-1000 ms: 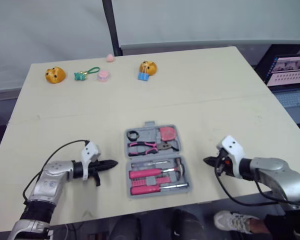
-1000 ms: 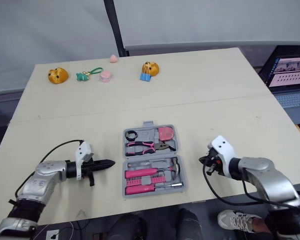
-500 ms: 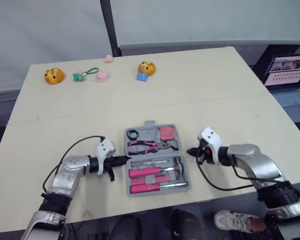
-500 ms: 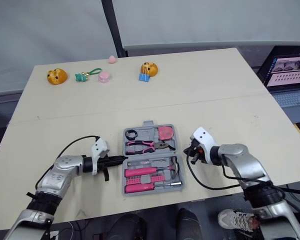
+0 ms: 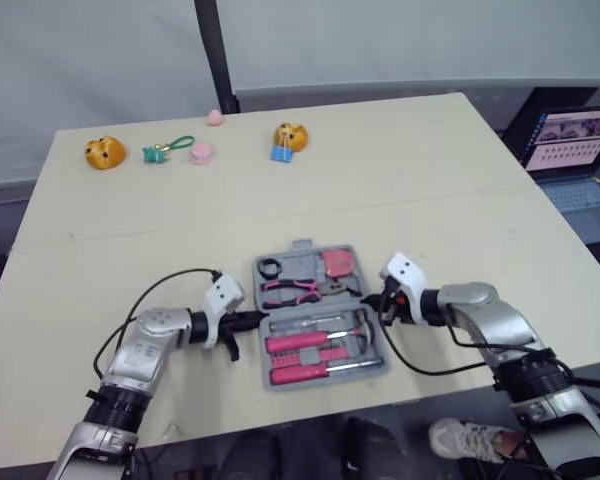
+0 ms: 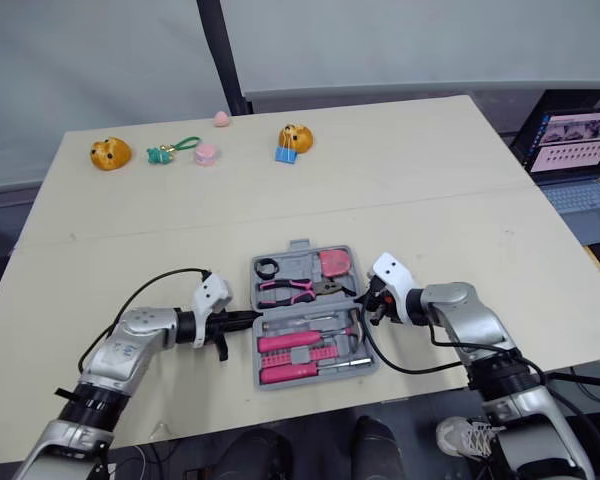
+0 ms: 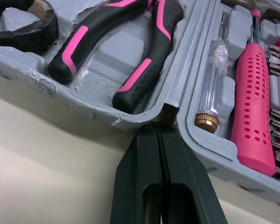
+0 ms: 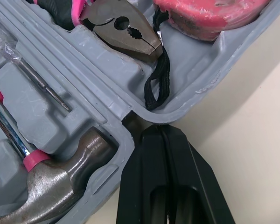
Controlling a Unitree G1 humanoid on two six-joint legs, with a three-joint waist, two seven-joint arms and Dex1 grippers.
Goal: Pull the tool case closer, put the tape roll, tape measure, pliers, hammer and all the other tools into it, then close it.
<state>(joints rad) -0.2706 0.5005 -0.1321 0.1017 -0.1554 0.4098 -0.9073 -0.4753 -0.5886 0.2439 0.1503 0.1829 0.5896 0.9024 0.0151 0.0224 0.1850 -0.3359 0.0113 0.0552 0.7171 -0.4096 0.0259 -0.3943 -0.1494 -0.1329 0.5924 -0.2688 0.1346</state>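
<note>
Between the two claws, the open tool case point(image 5: 302, 262) lies flat on the table point(image 5: 430, 200), its hinge seam running from one claw tip to the other. Beyond that seam, on the side away from the robot, one half holds the tape roll point(image 7: 23, 28) nearest the left claw, the pliers point(image 7: 130, 51) in the middle, and the tape measure point(image 8: 210, 11) nearest the right claw, its black strap looping towards the rim. On the robot's side of the seam, the other half holds the hammer point(image 8: 51, 186), whose head sits just beside the right claw. It also holds a clear-handled screwdriver point(image 7: 213, 79), a pink perforated handle point(image 7: 254, 102) and a row of bits.

The left claw point(image 7: 156, 133) has its two black fingers pressed flat together with nothing between them. Its tip is up against the dark hinge piece at the case's edge. The right claw point(image 8: 161, 133) is squeezed shut in the same way, empty, with its tip at the hinge notch on the opposite edge.

Both forearms lie low over the table and point inward at each other, level with the seam. Well beyond both claws, small toys point(image 5: 105, 152) sit along the far edge of the table.
</note>
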